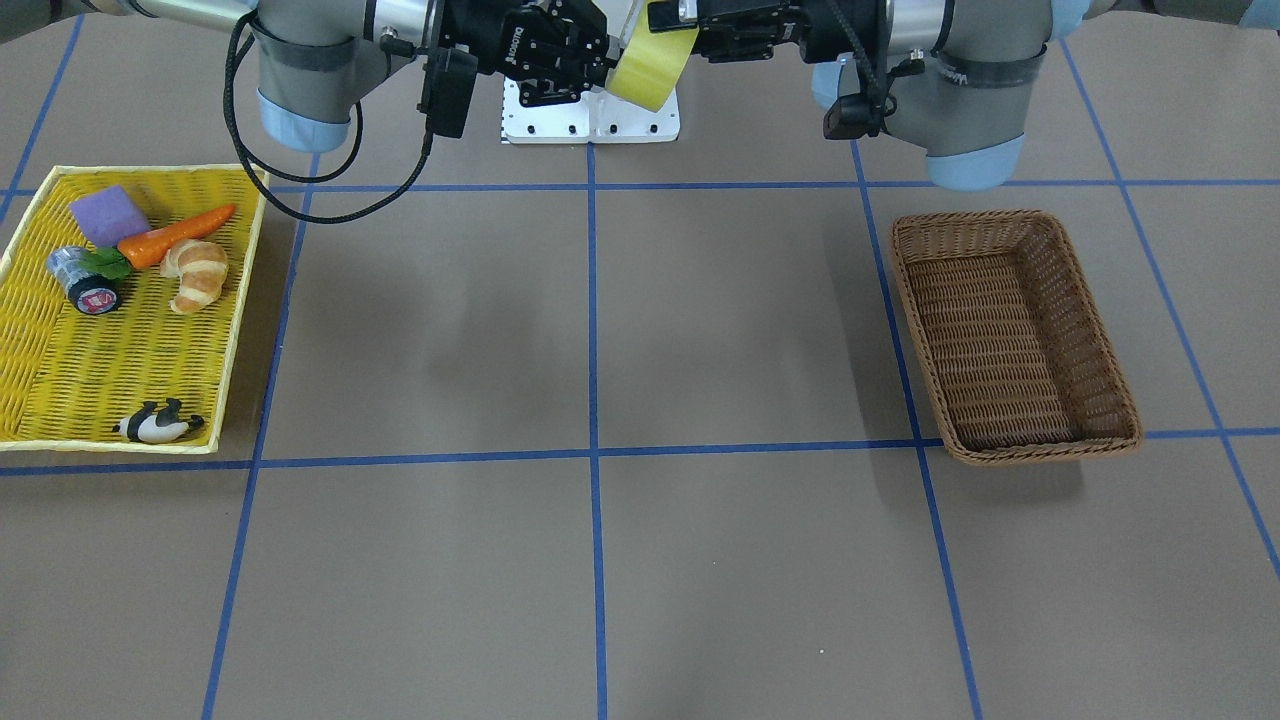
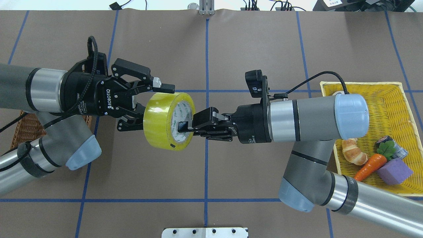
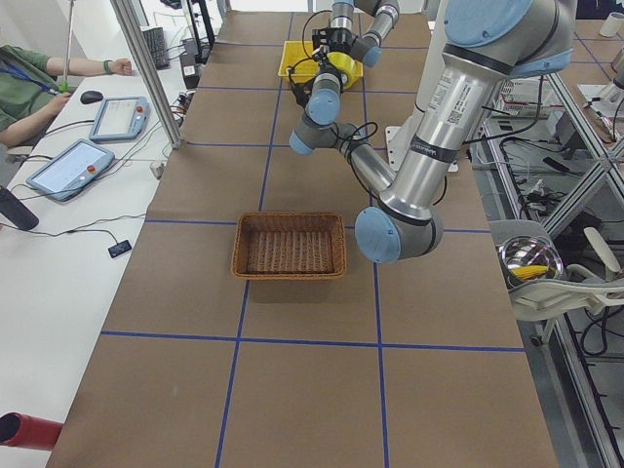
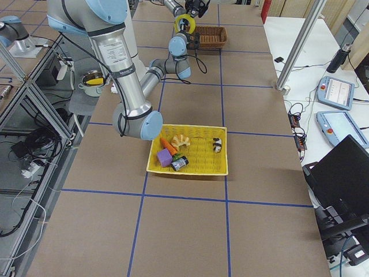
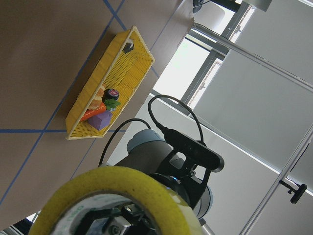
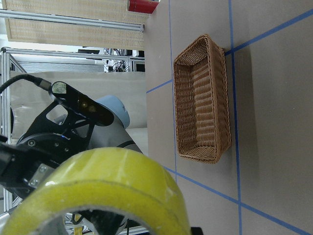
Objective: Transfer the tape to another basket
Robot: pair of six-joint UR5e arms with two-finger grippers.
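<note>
The yellow-green tape (image 2: 162, 120) hangs in the air between both grippers, above the table's middle near the robot's base. My right gripper (image 2: 186, 127) is shut on the tape's wall, with one finger inside the pale core. My left gripper (image 2: 147, 107) is open, with its fingers (image 2: 162, 87) spread around the roll's outer face. The tape also shows in the front view (image 1: 655, 65), the left wrist view (image 5: 122, 196) and the right wrist view (image 6: 107, 181). The brown wicker basket (image 1: 1040, 452) is empty on my left side and is partly hidden under my left arm in the overhead view (image 2: 26, 127).
A yellow woven tray (image 1: 240, 300) sits on my right side. It holds a croissant (image 1: 198, 272), a carrot (image 1: 175, 235), a purple block (image 1: 108, 213), a silver cylinder (image 1: 82, 280) and a panda toy (image 1: 160, 425). Blue tape lines grid the brown table.
</note>
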